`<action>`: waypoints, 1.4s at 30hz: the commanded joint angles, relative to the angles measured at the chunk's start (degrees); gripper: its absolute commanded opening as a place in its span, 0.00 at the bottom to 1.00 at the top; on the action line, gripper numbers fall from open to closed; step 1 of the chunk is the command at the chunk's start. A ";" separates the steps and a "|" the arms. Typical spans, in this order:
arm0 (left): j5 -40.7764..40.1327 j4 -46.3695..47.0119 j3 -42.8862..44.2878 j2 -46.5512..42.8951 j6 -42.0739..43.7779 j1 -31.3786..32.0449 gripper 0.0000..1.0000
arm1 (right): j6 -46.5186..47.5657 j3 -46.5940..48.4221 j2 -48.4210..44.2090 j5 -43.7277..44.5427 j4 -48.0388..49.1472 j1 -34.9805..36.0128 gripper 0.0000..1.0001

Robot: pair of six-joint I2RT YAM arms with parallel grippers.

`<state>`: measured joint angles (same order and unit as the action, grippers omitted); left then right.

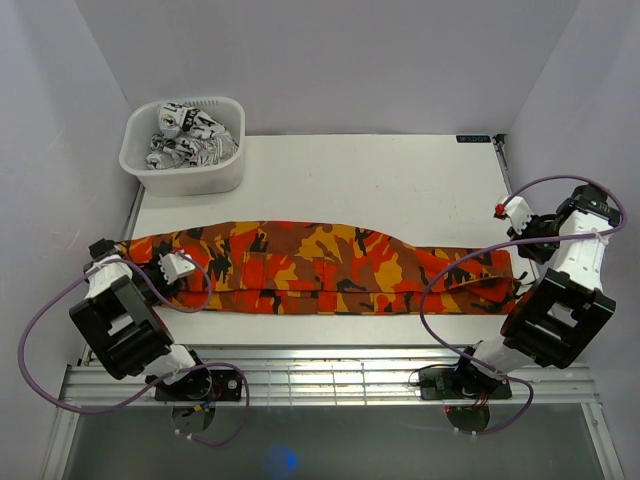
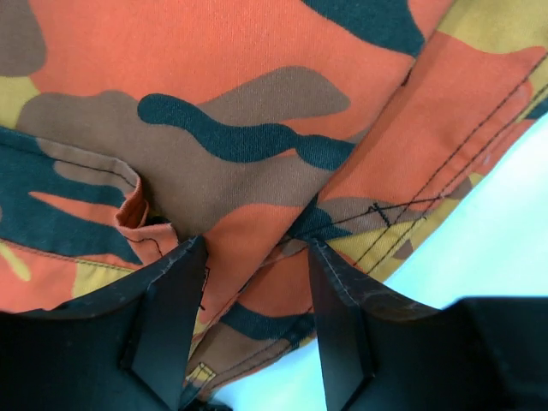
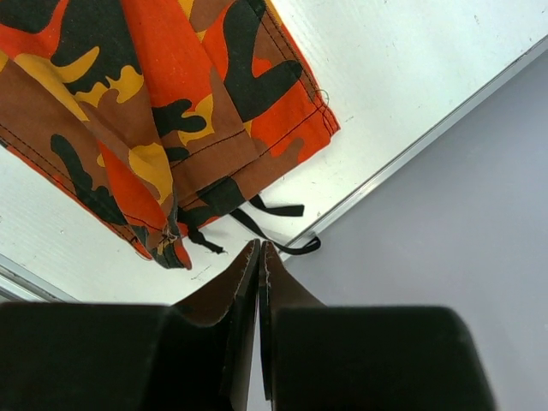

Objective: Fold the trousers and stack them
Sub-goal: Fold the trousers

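Note:
The trousers (image 1: 320,268), in orange, red, brown and black camouflage, lie stretched left to right across the table, folded lengthwise into a long band. My left gripper (image 1: 178,268) is over their left end. In the left wrist view its fingers (image 2: 184,282) stand apart, with the trousers (image 2: 248,128) beneath and between the tips, and the left gripper (image 2: 257,257) is open. My right gripper (image 1: 512,210) hovers at the table's right edge, just beyond the trouser hems. In the right wrist view the right gripper (image 3: 259,247) is shut on nothing, close to the hems (image 3: 214,163) and their black ties (image 3: 278,210).
A white basket (image 1: 185,175) holding black-and-white patterned cloth (image 1: 190,137) stands at the back left corner. The white table (image 1: 350,180) shows bare behind the trousers. Its right metal edge (image 3: 428,137) runs just past the hems, and a metal rail (image 1: 330,372) lies in front.

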<state>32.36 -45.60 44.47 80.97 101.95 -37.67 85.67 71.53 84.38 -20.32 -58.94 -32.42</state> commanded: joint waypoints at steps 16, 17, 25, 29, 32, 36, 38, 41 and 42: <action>5.79 -12.56 12.40 4.20 -0.10 3.13 0.21 | 1.61 1.33 0.96 1.42 0.75 0.26 0.08; 4.92 -13.27 11.88 3.76 1.31 3.22 0.31 | 1.69 1.51 1.14 1.68 0.41 0.34 0.09; 4.20 -13.12 10.64 0.86 1.94 3.22 0.57 | 4.14 -0.41 0.01 4.67 -2.23 0.17 0.26; 4.29 -8.28 9.50 1.64 -0.87 4.45 0.59 | 5.91 -3.84 -1.76 4.67 -2.15 0.17 0.46; 3.15 -5.64 8.71 2.88 -1.84 5.32 0.58 | 6.26 -5.60 -1.94 5.37 -1.97 0.17 0.56; 2.62 -3.01 8.27 4.45 -1.58 6.29 0.58 | 6.97 -6.93 -1.50 6.51 -1.97 0.17 0.65; 2.36 -1.25 8.35 4.99 -2.89 6.56 0.54 | 7.40 -7.71 -1.50 6.78 -1.36 0.17 0.65; 2.71 -0.71 9.84 6.30 -3.60 6.99 0.42 | 7.50 -8.33 -1.85 7.04 -0.48 0.17 0.64; 2.71 -1.41 10.20 6.57 -3.25 7.08 0.39 | 7.50 -8.16 -1.68 7.22 -0.56 0.17 0.64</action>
<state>33.80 -48.05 53.04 87.20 98.87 -31.07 91.92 63.51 83.83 -13.63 -59.79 -32.38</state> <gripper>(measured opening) 0.417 0.646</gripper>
